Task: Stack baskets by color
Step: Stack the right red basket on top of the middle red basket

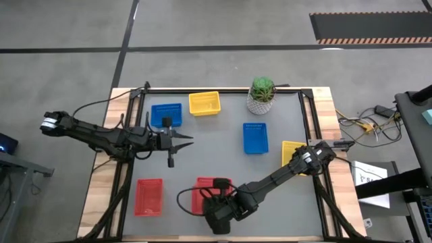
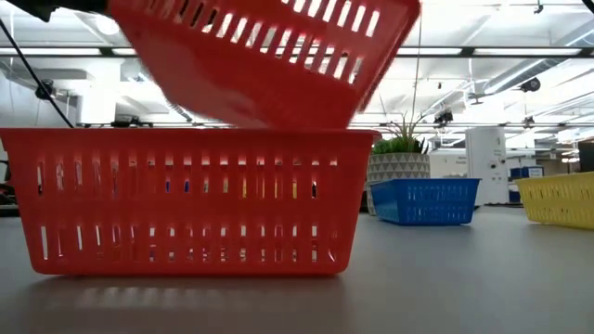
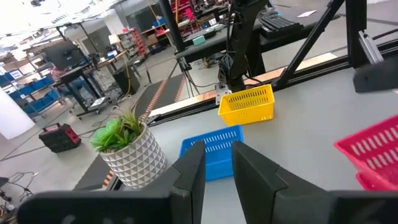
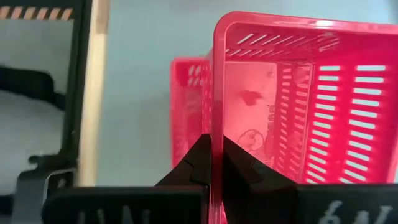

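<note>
My right gripper point(image 4: 214, 146) is shut on a red basket point(image 2: 269, 56), which hangs tilted over a second red basket point(image 2: 186, 199) that rests flat on the table near the front edge. A third red basket point(image 1: 149, 196) lies to its left. Two blue baskets point(image 1: 167, 115) point(image 1: 255, 138) and two yellow baskets point(image 1: 204, 103) point(image 1: 291, 150) lie farther back. My left gripper point(image 1: 181, 145) hovers level beside the left blue basket, open, with nothing between its fingers point(image 3: 189, 177). My right gripper pinches one side wall of the red basket at its rim point(image 4: 216, 127), with one finger inside the basket and one outside. The fingers come slanting down from the table's right. The basket is lifted clear and tilted above the red basket on the table.
A green plant in a white pot point(image 1: 262, 94) stands at the far edge, between the yellow and blue baskets. The right arm stretches across the table's near right part, over one yellow basket. A black frame point(image 1: 307, 115) borders the grey mat.
</note>
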{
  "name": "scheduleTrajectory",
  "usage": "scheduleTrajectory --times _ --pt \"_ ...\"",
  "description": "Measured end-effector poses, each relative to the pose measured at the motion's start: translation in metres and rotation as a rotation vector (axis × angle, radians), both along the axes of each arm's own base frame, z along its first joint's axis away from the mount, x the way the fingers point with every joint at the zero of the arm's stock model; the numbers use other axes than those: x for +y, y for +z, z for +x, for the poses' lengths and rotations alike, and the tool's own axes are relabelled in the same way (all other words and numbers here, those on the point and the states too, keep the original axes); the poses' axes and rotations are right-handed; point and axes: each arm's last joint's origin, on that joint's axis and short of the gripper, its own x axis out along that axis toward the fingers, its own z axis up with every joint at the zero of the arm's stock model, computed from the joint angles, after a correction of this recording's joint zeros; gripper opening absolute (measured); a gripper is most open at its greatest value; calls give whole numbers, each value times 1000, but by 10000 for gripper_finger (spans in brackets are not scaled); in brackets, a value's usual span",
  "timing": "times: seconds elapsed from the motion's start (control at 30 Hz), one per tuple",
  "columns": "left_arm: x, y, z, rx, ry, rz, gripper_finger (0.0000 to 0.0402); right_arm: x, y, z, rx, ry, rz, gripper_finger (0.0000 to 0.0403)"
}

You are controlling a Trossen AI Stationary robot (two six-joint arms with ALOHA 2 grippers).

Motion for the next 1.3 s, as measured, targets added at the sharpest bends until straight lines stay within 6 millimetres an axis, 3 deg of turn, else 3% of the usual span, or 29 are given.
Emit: scheduleTrajectory --times 0.4,0.77,0.93,1.1,1.3 --pt "0 0 0 -1 0 0 63 -5 -7 8 -3 -6 85 14" --pt "0 0 0 -1 -1 1 63 -12 -9 13 0 16 92 106" --pt "0 0 0 -2 -1 -1 63 -11 -6 13 -14 82 58 130" --pt "0 0 0 -2 -1 -2 63 -12 -5 12 -9 125 27 124" --pt "0 0 0 -2 -1 -3 63 -16 9 4 5 175 24 84"
